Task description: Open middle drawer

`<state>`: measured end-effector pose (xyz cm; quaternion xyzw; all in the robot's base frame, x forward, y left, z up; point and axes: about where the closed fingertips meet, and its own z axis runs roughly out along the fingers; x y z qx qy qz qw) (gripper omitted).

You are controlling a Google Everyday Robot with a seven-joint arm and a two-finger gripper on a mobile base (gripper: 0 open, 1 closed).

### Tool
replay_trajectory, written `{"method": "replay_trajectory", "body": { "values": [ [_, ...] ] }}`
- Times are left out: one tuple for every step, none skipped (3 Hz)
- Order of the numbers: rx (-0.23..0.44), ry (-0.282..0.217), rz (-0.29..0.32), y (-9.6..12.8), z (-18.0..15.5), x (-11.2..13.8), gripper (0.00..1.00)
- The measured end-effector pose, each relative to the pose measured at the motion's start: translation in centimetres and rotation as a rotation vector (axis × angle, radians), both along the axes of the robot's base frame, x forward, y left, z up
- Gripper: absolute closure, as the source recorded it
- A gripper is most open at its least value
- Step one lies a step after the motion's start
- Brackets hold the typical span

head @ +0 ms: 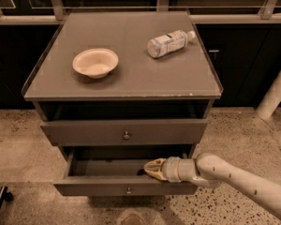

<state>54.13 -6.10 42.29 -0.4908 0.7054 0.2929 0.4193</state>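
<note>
The middle drawer (pixel 98 187) is the wide, shallow grey-brown front with a small round knob (pixel 128 190). It stands pulled out, and its dark inside shows. My gripper (pixel 152 168) comes in from the right on a white arm (pixel 243 184). Its yellowish tip lies over the drawer's front edge, right of centre, just inside the drawer and above and to the right of the knob. The drawer above (pixel 84 132) has its own knob (pixel 126 135) and sits further back.
On the cabinet top (pixel 131 74) a cream bowl (pixel 95 62) stands at the left and a plastic bottle (pixel 169 43) lies at the back right. The floor (pixel 18 149) is speckled. A white post (pixel 276 90) stands at the right, and dark cabinets stand behind.
</note>
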Motion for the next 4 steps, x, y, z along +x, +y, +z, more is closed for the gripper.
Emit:
{"method": "replay_trajectory", "body": {
  "values": [
    [-0.016,0.016,0.038,1.2,-0.9,-0.9,1.00],
    [-0.043,0.030,0.064,1.7,-0.8,-2.9,1.00],
    [-0.046,0.056,0.096,1.6,-0.3,-6.2,1.00],
    [-0.041,0.065,0.121,1.0,0.5,-8.6,1.00]
  ]
}}
